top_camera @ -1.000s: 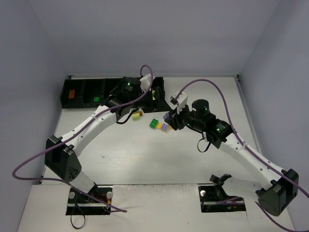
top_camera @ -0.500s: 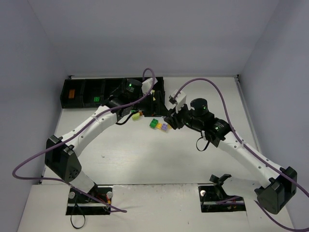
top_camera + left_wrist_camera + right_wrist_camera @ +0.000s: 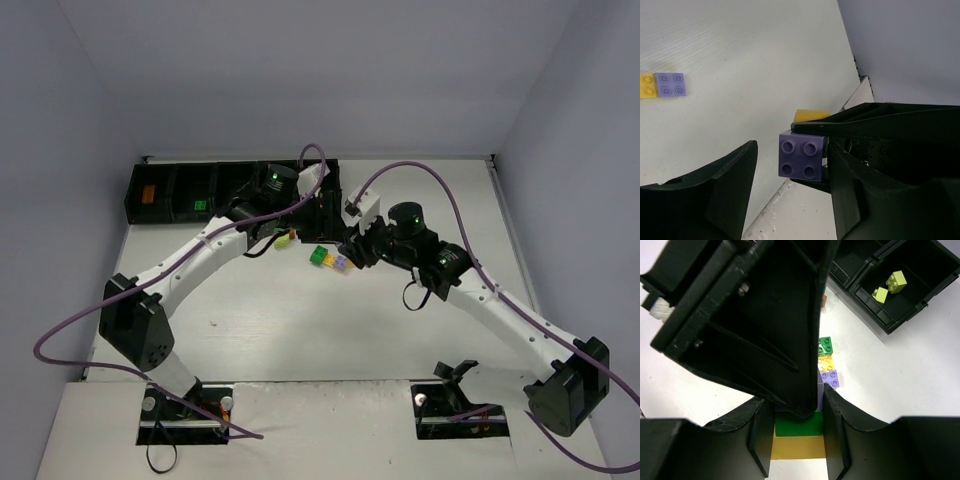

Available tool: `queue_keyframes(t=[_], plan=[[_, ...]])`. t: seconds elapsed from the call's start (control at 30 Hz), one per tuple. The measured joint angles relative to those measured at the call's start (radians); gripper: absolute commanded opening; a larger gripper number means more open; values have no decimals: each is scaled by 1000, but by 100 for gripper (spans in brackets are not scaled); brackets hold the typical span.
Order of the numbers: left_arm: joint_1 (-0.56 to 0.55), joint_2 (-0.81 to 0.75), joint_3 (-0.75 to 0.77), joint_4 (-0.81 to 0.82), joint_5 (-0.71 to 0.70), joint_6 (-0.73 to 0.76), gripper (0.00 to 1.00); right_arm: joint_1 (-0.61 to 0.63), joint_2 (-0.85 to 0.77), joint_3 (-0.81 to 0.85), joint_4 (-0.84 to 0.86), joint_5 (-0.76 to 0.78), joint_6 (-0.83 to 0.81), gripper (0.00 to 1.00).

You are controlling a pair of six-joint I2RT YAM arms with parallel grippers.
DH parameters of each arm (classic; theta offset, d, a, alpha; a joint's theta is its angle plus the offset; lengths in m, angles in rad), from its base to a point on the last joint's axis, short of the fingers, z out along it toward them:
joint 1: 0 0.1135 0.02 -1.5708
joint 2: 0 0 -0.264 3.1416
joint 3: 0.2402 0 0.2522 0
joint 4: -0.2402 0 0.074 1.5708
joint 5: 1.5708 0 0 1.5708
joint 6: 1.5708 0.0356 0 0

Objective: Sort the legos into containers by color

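Left end effector has its two fingers spread on either side of a lilac brick. There is clear space on the left, while on the right I cannot tell whether the finger touches the brick or is only just beside it. The brick is a square two-by-two, so it has no long axis, and its studs face the left wrist camera. From above, the containers run along the far left of the tabletop. An orange brick lies in the leftmost bin and a green brick in the next. Two lime bricks lie tilted in a bin near the right end. Just in front of the row's near edge sits a small lime-and-orange cluster. Beyond it, a loose trio of green, yellow and lilac lies studs-up in a line running left to right. Right end effector is pressed onto a stack of legos. The stack's long axis runs out along the fingers, with yellow nearest the wrist, then green, and a lilac sliver at the far end under the other arm's black body.
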Motion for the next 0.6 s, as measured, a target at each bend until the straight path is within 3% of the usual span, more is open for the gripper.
queue_keyframes(t=[0.1,0.17,0.23,0.33,0.43,0.53,0.6], plan=[[0,14,0,2,5,0,55,0,5,1,-6,0,-3,0],[0,19,0,5,11,0,44,0,6,1,-10,0,-4,0],[-1,20,0,14,25,-1,22,0,13,2,-10,-1,-5,0],[-3,20,-1,21,22,10,9,2,22,6,-11,-7,-8,3],[-3,19,-1,25,18,12,3,2,24,7,-10,-8,-8,9],[-3,17,-4,29,13,19,2,2,24,7,-8,-8,-7,22],[-3,9,-10,32,10,27,2,2,24,7,-5,-8,-7,36]])
